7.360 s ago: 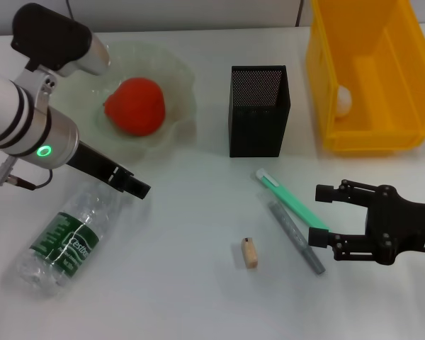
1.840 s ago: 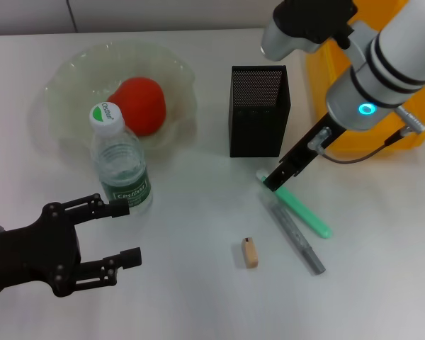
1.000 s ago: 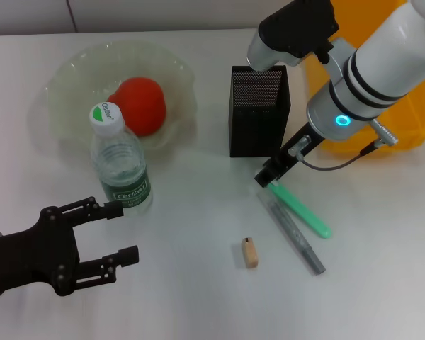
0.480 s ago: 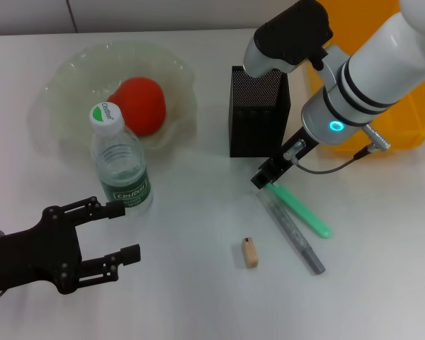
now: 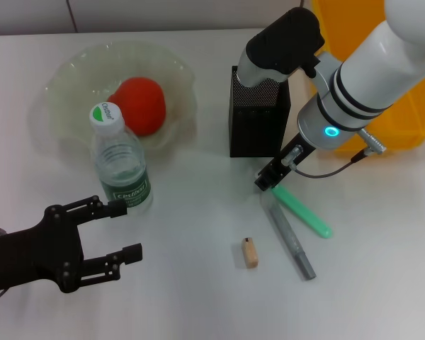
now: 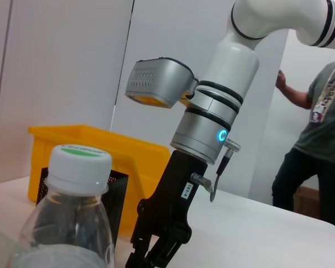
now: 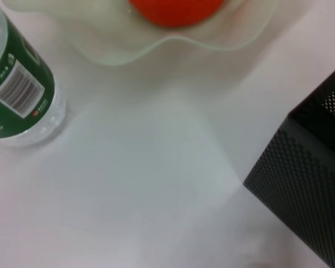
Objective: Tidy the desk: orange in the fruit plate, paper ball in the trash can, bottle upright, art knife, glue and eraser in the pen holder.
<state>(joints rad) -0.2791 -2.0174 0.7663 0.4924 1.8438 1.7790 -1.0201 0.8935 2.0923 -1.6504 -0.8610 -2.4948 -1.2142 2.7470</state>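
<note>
The orange (image 5: pixel 137 105) lies in the fruit plate (image 5: pixel 71 78) at the back left. The bottle (image 5: pixel 119 159) stands upright in front of the plate. The black mesh pen holder (image 5: pixel 258 113) stands at the centre back. The green art knife (image 5: pixel 302 211) and the grey glue stick (image 5: pixel 291 241) lie side by side in front of it, with the eraser (image 5: pixel 250 252) to their left. My right gripper (image 5: pixel 268 178) is low at the knife's far end. My left gripper (image 5: pixel 125 229) is open and empty in front of the bottle. The paper ball is hidden.
The yellow trash can (image 5: pixel 343 28) stands at the back right, mostly behind my right arm. In the left wrist view a person (image 6: pixel 312 139) stands beyond the table. The right wrist view shows the bottle (image 7: pixel 17 95), the plate rim (image 7: pixel 128 47) and the pen holder (image 7: pixel 307 184).
My right arm has leaned further left over the pen holder, its gripper moving down to the knife's far end. The grey glue stick has shifted slightly. The left arm has moved up and towards the front.
</note>
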